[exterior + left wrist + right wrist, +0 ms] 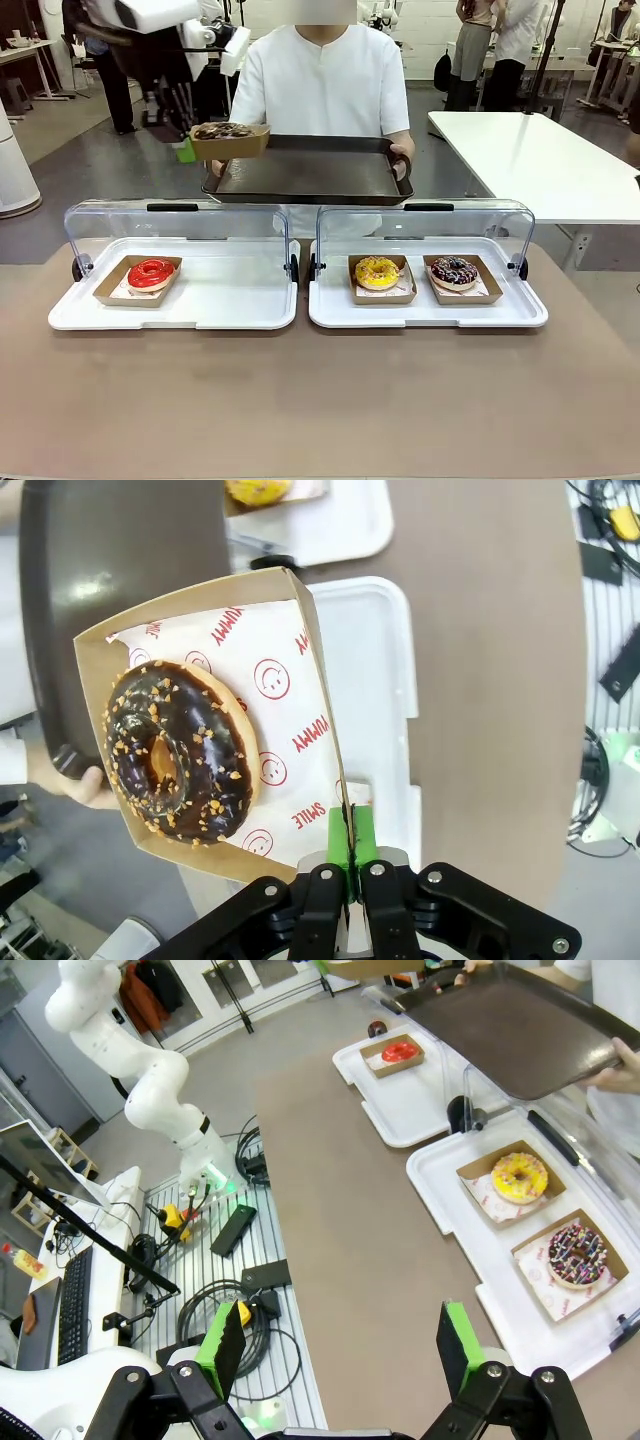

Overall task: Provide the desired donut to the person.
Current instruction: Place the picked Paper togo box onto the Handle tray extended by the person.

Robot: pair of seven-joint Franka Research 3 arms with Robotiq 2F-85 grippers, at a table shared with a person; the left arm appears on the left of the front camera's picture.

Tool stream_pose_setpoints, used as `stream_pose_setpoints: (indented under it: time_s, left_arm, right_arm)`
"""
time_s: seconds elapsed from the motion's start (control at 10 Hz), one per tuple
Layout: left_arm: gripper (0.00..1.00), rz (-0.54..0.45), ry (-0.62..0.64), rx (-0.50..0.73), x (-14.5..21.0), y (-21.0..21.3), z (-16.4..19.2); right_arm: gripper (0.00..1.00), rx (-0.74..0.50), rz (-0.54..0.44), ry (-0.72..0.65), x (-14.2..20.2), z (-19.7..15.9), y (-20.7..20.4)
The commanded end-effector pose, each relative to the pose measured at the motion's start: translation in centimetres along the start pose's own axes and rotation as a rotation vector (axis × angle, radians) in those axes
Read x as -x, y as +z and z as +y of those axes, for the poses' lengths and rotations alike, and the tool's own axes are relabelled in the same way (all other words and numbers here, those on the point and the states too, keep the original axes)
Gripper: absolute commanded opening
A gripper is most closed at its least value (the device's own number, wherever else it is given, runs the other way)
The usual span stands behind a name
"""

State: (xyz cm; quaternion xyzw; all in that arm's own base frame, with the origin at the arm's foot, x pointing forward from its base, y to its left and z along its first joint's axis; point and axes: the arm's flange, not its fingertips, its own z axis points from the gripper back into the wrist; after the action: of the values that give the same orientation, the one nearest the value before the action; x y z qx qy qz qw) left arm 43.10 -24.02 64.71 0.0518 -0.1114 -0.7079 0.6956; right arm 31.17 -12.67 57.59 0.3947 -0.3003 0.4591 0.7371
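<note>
The left claw is pinched tight on 1 thin side wall of the paper box. The chocolate donut with nut bits lies inside the box. In the front view the box is at the far left corner of the dark tray. The person holds that tray out with 2 hands. I cannot tell if the box touches the tray yet.

The job looks almost done. I think the best way to finish is to go slow. Move the box a little to the right, so it is well over the flat part of the tray. Keep it level so the donut does not slide. Lower it until the bottom rests, and only then let go. A quick jerk could bend the thin wall or tip the box.

The left arm reaches far across from the left, high above the red donut. The right claw hangs over the brown table. Its 2 green pads are wide apart and hold nothing. The yellow donut and the sprinkle donut lie off to its side.
</note>
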Motion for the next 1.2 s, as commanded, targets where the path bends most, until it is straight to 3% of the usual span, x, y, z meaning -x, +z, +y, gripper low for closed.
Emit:
stream_pose_setpoints:
  time_s: [0.0,0.3,0.5,1.1]
  left_arm:
    - [0.02,0.046,0.033,-0.088,-1.6,-0.2,2.5]
    - [0.02,0.097,0.025,-0.111,-3.5,-3.3,6.6]
    - [0.02,0.061,0.016,-0.073,-4.3,-5.2,9.2]
    - [0.02,0.091,0.03,0.037,-3.5,-9.3,15.6]
  right_arm:
    - [1.0,-0.007,-0.012,0.0,0.0,0.0,0.1]
    - [1.0,-0.007,-0.012,0.0,0.0,0.0,0.1]
    - [1.0,-0.007,-0.012,0.0,0.0,0.0,0.1]
    - [1.0,-0.007,-0.012,0.0,0.0,0.0,0.1]
